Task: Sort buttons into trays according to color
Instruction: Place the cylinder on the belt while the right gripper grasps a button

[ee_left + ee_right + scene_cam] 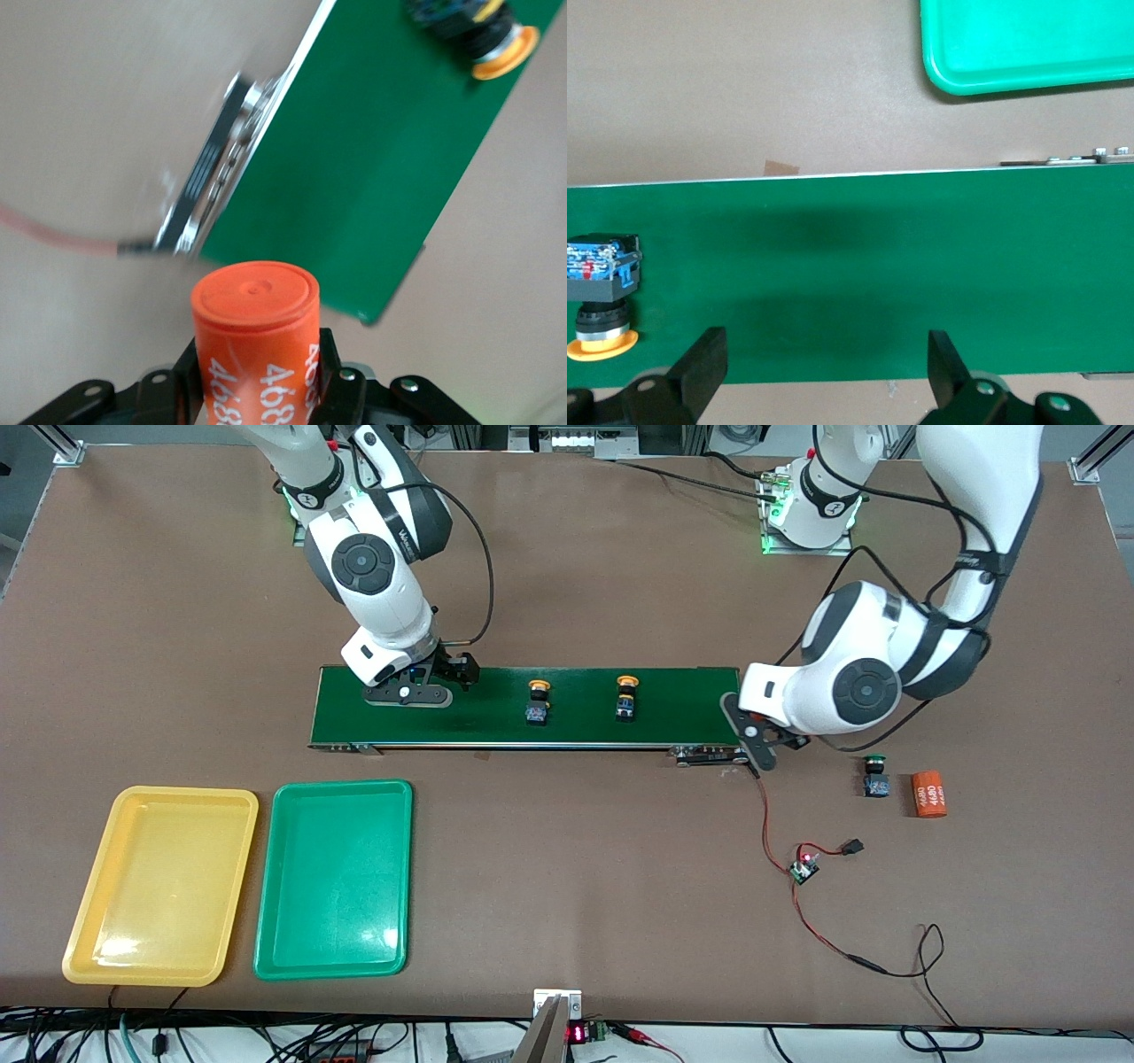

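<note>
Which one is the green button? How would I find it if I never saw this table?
Start at the long dark-green conveyor belt and go to its end by the left arm. Just off that end, on the brown table, the green button lies beside an orange cylinder. Its round cap is green, while the two buttons on the belt have yellow caps.

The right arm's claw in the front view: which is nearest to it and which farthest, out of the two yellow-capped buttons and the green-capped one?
From the right claw, open over the belt's end:
1. Yellow-capped button, on the belt, closest.
2. Second yellow-capped button, farther along the belt.
3. Green-capped button, off the belt on the table, beside the orange cylinder.
</note>
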`<action>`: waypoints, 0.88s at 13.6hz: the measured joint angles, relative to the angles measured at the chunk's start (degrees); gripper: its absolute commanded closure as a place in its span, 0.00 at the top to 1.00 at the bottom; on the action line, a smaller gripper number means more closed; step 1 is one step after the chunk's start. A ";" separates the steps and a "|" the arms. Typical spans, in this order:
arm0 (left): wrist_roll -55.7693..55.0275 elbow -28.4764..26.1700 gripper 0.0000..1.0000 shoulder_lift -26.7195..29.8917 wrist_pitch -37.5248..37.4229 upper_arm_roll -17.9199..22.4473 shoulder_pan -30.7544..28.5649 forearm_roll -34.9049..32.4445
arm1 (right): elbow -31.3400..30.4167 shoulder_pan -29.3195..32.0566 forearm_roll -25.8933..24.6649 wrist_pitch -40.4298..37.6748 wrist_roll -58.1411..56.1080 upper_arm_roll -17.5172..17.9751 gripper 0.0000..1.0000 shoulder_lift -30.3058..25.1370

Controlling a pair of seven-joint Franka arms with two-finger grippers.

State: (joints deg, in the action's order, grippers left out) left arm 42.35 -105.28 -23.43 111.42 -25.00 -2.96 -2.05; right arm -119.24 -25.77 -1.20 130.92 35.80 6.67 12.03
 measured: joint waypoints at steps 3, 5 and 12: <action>8.94 -0.18 0.12 -2.20 5.13 -1.55 1.63 -0.05 | 0.02 0.47 0.00 0.00 0.07 -0.02 1.00 0.00; 13.93 -0.79 0.11 -3.94 8.29 -1.68 2.86 -0.22 | 0.03 0.49 0.00 0.00 0.89 -0.01 1.00 0.00; 16.64 -1.45 0.16 -6.51 11.11 -2.15 6.44 -4.82 | 0.02 -2.51 -0.38 2.78 5.69 0.48 1.00 1.44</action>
State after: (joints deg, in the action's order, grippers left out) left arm 58.98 -106.73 -29.94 122.53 -27.15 3.48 -6.87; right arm -119.22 -28.28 -1.58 133.69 41.49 7.15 13.47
